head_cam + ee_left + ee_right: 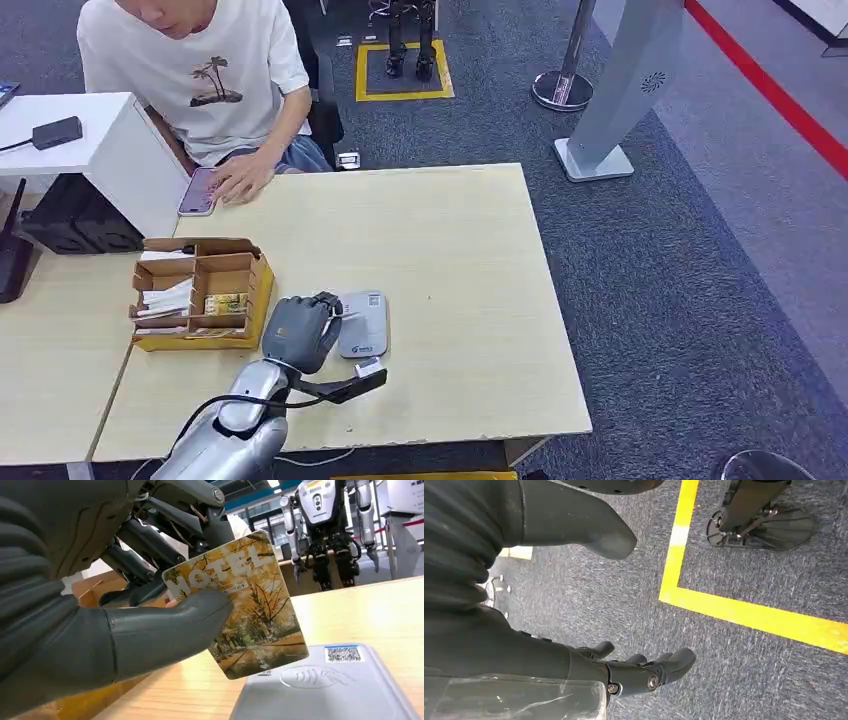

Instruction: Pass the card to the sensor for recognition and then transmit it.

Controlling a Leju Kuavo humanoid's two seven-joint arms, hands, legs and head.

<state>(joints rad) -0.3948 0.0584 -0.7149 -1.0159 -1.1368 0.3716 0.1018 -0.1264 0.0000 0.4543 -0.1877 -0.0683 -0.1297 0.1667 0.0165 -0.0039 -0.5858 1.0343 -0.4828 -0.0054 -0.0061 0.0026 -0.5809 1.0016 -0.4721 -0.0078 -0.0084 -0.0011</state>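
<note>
- My left hand (100,630) pinches the card (240,605) between thumb and fingers.
- The card is glossy with rounded corners, printed with yellow autumn trees along a path and pale lettering across one end.
- It is tilted just above the left edge of the grey sensor (325,685); I cannot tell whether they touch.
- The sensor lies flat on the table (450,260), just beside the cardboard organiser (205,293).
- My right hand (634,672) hangs over the carpet (744,570), fingers loosely apart, holding nothing.
</note>
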